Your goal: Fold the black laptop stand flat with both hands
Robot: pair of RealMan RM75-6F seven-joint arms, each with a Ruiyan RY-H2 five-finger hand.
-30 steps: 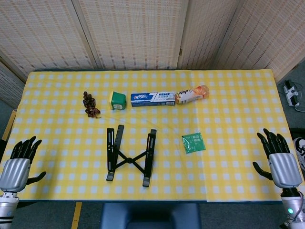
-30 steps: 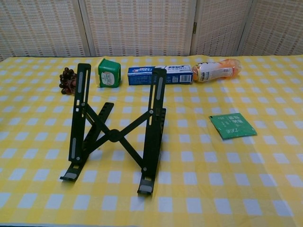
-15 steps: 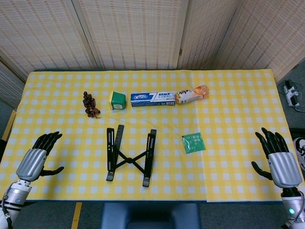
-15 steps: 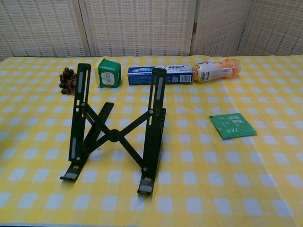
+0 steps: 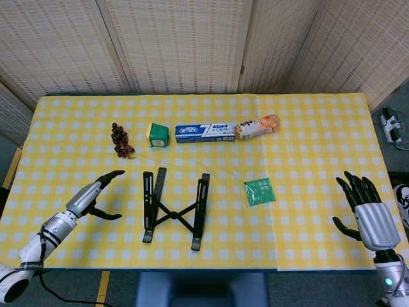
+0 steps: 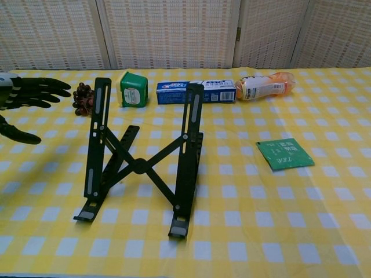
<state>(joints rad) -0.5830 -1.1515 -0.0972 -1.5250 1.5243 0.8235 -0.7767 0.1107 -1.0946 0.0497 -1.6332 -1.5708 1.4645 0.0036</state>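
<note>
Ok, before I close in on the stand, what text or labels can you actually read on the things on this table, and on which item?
"TEA": on the green sachet, the one word I can make out; the other print above it is blurred.
Toothpaste box: white lettering on blue, too blurred to read.
Orange bottle: label print too small to read.
Green box: no legible text.
Black laptop stand: no markings visible.

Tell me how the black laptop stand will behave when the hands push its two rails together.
The black laptop stand probably scissors shut, since crossed struts join its two rails at a central pivot. It stands raised on narrow feet, so a one-sided push may tip or slide it on the checked cloth. Its thin slotted bars look light.
</note>
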